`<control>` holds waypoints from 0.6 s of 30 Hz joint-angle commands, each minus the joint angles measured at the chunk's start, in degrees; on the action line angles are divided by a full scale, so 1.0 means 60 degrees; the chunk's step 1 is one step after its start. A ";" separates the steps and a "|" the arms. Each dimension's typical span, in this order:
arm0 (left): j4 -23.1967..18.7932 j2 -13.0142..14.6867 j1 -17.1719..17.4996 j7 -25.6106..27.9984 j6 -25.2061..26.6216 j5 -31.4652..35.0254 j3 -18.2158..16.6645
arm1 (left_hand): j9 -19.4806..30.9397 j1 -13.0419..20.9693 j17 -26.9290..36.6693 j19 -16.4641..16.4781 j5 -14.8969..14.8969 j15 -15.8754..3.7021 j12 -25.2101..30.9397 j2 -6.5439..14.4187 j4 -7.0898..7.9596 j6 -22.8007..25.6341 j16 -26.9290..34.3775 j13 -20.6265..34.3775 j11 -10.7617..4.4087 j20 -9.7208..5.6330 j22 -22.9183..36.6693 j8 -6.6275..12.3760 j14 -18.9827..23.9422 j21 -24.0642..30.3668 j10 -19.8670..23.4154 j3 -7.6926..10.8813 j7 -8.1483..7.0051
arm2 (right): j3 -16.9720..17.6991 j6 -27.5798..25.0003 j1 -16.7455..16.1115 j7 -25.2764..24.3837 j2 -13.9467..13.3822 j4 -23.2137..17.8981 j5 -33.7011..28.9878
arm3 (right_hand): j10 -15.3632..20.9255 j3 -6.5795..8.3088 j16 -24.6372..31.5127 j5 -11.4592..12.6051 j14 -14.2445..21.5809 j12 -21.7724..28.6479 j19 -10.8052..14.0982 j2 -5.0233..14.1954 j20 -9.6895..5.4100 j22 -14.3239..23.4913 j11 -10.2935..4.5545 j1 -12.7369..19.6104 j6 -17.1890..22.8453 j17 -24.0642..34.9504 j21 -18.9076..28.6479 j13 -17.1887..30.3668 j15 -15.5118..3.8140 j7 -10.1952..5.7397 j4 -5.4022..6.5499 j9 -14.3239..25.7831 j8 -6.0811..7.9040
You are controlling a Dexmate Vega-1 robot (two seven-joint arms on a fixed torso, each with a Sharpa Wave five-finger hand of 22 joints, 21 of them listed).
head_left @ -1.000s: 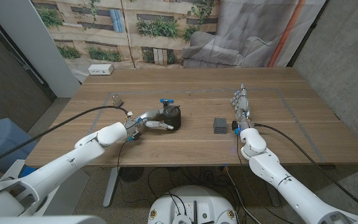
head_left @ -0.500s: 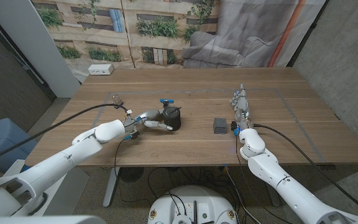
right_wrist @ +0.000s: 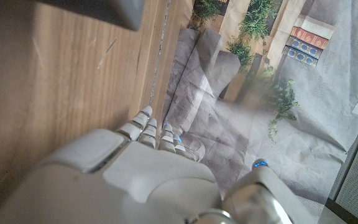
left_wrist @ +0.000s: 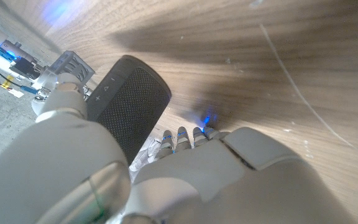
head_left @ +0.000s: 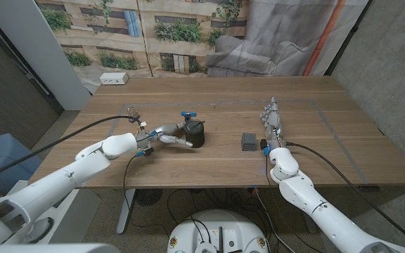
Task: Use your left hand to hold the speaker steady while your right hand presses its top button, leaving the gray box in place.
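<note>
The black cylindrical speaker stands upright left of the table's middle. My left hand wraps around its left side, thumb in front and fingers behind. In the left wrist view the speaker, with its plus mark, sits between the thumb and the fingers of my left hand. The gray box lies to the right of the speaker. Just right of the box my right hand stands on its edge with fingers straight, holding nothing. A corner of the gray box shows beyond my right hand.
A small blue object sits just behind the speaker. A small metal piece lies further left. A white power strip rests at the table's far left corner. Tape lines mark the wooden table.
My left forearm and elbow have swung toward the table's left while the hand stays at the speaker. My right arm has barely shifted. The speaker and the box have not moved.
</note>
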 commanded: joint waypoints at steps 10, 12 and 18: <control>-0.0693 0.0671 0.0433 -0.0161 -0.0302 -0.0808 -0.0766 | 0.0000 -0.0309 -0.0003 -0.0731 -0.0026 0.0061 0.0035 0.0124 0.0156 -0.0138 0.0046 -0.0011 0.0075 -0.0038 -0.0006 0.0022 -0.0496 -0.0013 -0.0225 -0.0035 0.0048 | -0.0083 -0.0070 -0.0167 -0.0415 0.0031 -0.0327 -0.0428 | -0.0037 -0.0048 0.0002 0.0002 -0.0046 -0.0030 -0.0012 -0.0021 -0.0010 0.0031 0.0033 0.0098 -0.0051 0.0020 0.0001 0.0036 -0.0014 0.0051 -0.0011 0.0016 -0.0008; -0.0677 0.0692 0.0468 -0.0217 -0.0412 -0.0956 -0.0841 | 0.0000 -0.0323 -0.0004 -0.0732 -0.0026 0.0074 0.0039 0.0132 0.0161 -0.0143 0.0045 -0.0012 0.0076 -0.0033 -0.0006 0.0023 -0.0506 -0.0011 -0.0227 -0.0036 0.0053 | -0.0100 -0.0100 -0.0158 -0.0447 0.0040 -0.0341 -0.0471 | -0.0038 -0.0052 0.0002 0.0001 -0.0042 -0.0031 -0.0012 -0.0021 -0.0011 0.0031 0.0037 0.0098 -0.0052 0.0021 0.0001 0.0037 -0.0012 0.0045 -0.0010 0.0016 -0.0009; -0.0650 0.0757 0.0546 -0.0340 -0.0642 -0.1233 -0.1017 | -0.0003 -0.0432 -0.0010 -0.0620 -0.0020 0.0074 0.0105 0.0224 0.0204 -0.0065 0.0087 -0.0018 0.0007 -0.0049 -0.0008 0.0067 -0.0445 0.0050 -0.0123 -0.0030 0.0052 | -0.0138 -0.0213 -0.0123 -0.0558 0.0062 -0.0404 -0.0584 | -0.0034 -0.0060 -0.0004 -0.0001 -0.0048 -0.0029 -0.0008 -0.0020 -0.0005 0.0031 0.0032 0.0099 -0.0051 0.0021 0.0001 0.0037 -0.0011 0.0051 -0.0006 0.0016 -0.0009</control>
